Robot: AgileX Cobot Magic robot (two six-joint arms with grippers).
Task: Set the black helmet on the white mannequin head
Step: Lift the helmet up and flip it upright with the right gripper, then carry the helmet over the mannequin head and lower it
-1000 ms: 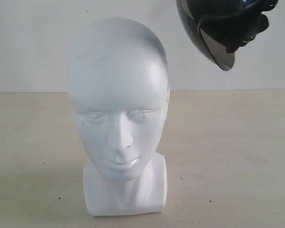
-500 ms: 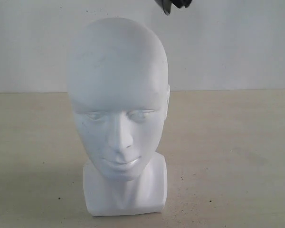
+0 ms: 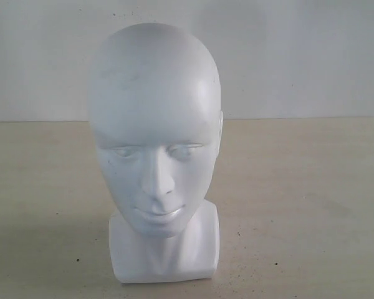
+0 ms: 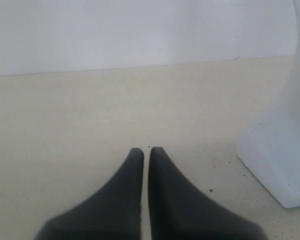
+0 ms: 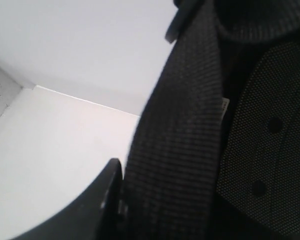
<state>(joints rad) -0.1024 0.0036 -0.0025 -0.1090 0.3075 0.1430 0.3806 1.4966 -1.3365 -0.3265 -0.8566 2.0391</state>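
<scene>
The white mannequin head (image 3: 154, 124) stands upright on its squarish block base near the middle of the pale desk (image 3: 299, 199), its face turned toward the exterior camera, with a plain white wall (image 3: 299, 56) behind it. Its crown is bare, and nothing touches it in that view. The left fingers (image 4: 125, 200) hang low over the desk, closed together with only a thin slit between their tips and nothing held between them. A corner of the head's base (image 4: 280, 150) sits just beside them on the desk, apart from them. The black helmet (image 5: 270, 150) is outside the exterior view and shows only in the right wrist view, where it fills most of the picture at very close range. Its dark dotted padded lining faces the camera, and a broad black woven strap (image 5: 180, 150) runs across in front of the lining. Of the right fingers (image 5: 107, 195) both show, one a dark tip lying right against the edge of that strap. The other is on the other side of the strap, in front of the lining, so the grip reads as closed on the helmet at the strap side, with white wall surfaces behind.
</scene>
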